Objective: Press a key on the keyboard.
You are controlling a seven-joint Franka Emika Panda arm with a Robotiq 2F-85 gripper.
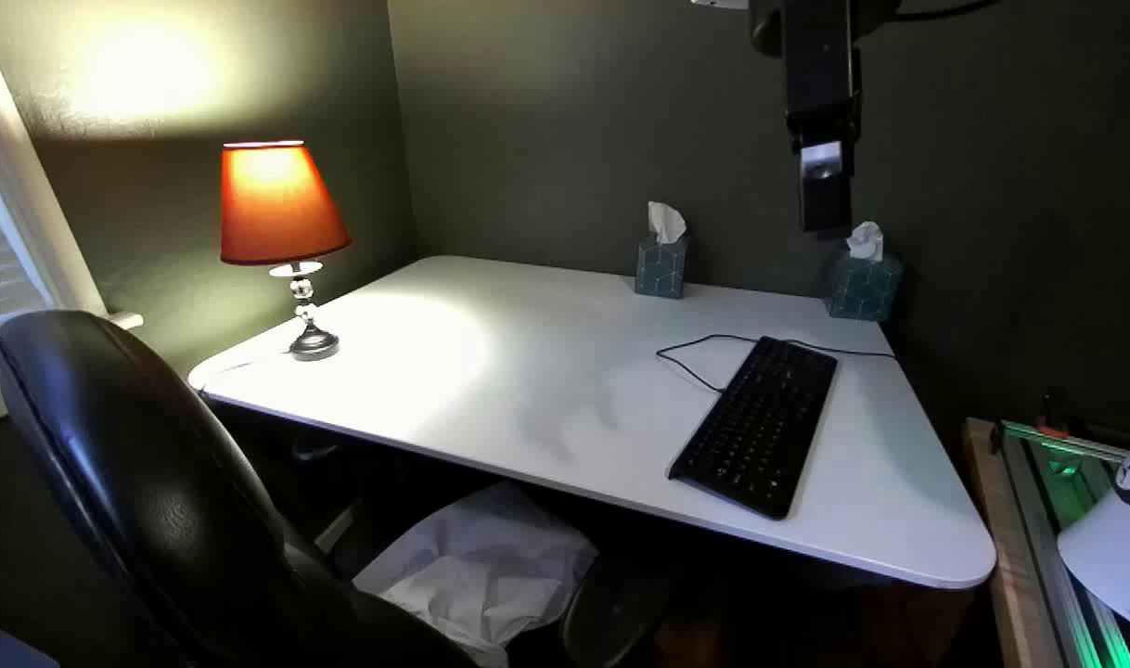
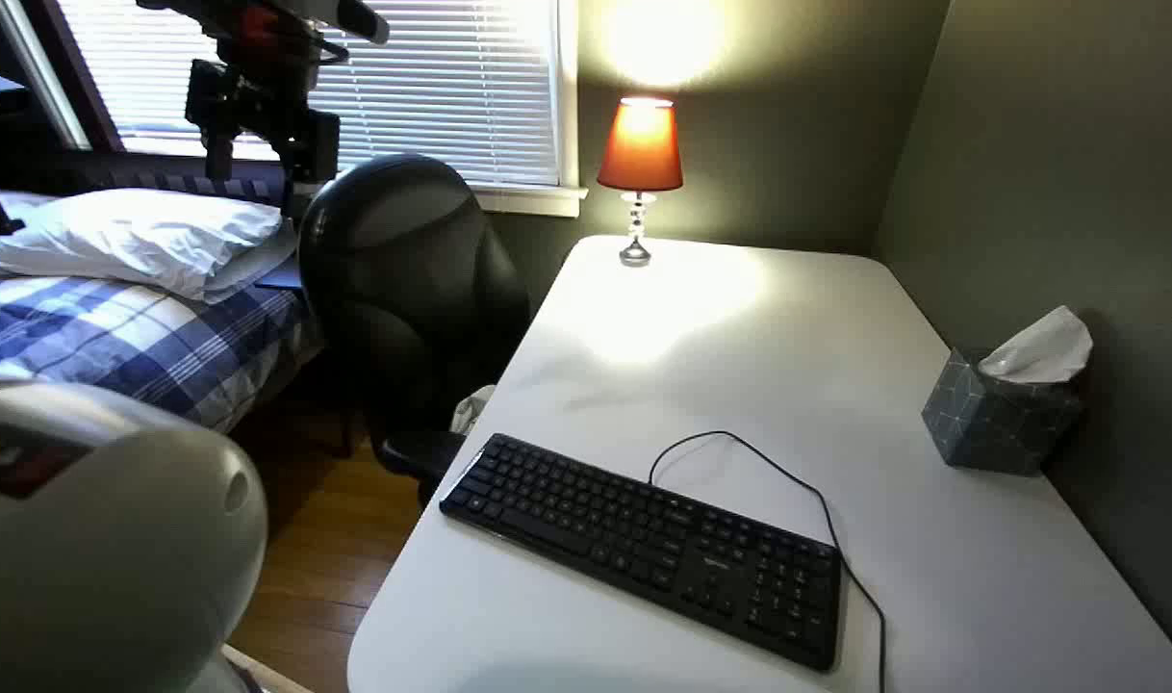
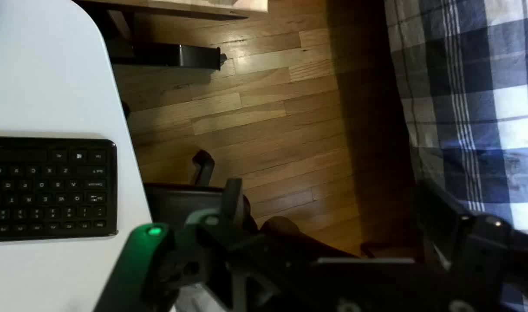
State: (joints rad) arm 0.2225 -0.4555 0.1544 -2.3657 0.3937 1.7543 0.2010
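Note:
The black keyboard lies flat on the white desk in both exterior views [image 1: 760, 422] [image 2: 644, 549]. Part of it, with its rows of dark keys, shows at the left edge in the wrist view [image 3: 47, 190]. Its thin dark cable [image 2: 788, 472] curves over the desk. My gripper is high in the air, apart from the keyboard, in both exterior views [image 1: 826, 199] [image 2: 267, 168]. Its two fingers stand wide apart with nothing between them in the wrist view [image 3: 329, 190]. There it hangs over the floor and chair, beyond the desk's edge.
The white desk [image 1: 546, 371] bears a lit lamp with an orange shade [image 1: 277, 204] and two tissue boxes [image 1: 661, 269] [image 1: 864, 286]. A black office chair [image 2: 403, 260] stands at the desk's side. A bed with plaid bedding [image 2: 143, 337] is beyond the wooden floor [image 3: 264, 108].

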